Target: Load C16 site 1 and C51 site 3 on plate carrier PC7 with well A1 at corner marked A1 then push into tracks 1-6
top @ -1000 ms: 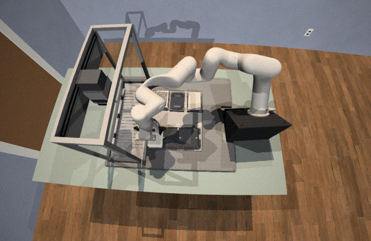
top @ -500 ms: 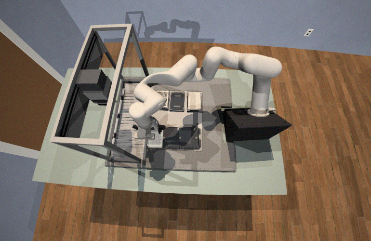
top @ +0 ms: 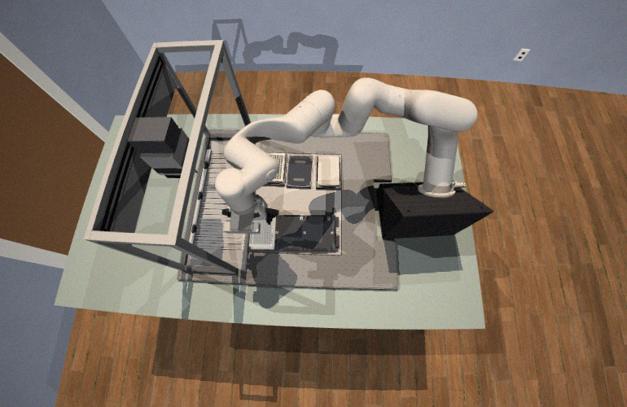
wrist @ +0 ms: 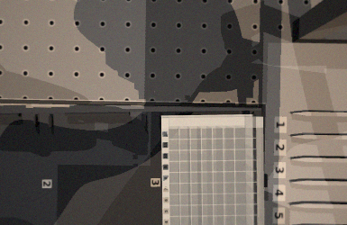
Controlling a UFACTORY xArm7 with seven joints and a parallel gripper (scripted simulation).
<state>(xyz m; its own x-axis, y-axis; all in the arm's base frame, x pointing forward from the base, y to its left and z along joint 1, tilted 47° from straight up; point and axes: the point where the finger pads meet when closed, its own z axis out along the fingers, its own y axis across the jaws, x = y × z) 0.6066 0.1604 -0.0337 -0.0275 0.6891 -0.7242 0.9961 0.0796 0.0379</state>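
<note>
The dark plate carrier PC7 (top: 304, 232) lies on the apron in front of the rails, and it shows in the wrist view (wrist: 83, 171) with site labels 2 and 3. A pale block with a grid of square wells (wrist: 211, 171) (top: 262, 234), which looks like C51, sits on site 3 at the rail end of the carrier. Site 2 is bare. In the nest row, a pale plate (top: 328, 170) lies nearest the arm's base, the middle nest (top: 299, 170) looks dark, and a dotted plate (top: 279, 168) is partly hidden by the arm. My gripper (top: 244, 225) hangs over the carrier's rail end, open and empty. Its fingers are out of the wrist view.
The loading rails (top: 213, 211) run under the instrument's pale frame (top: 155, 143). Track numbers 1 to 5 (wrist: 279, 168) are printed on the apron beside the block. A perforated table top (wrist: 105, 45) surrounds the apron. The black pedestal of the arm (top: 429, 211) stands to the right.
</note>
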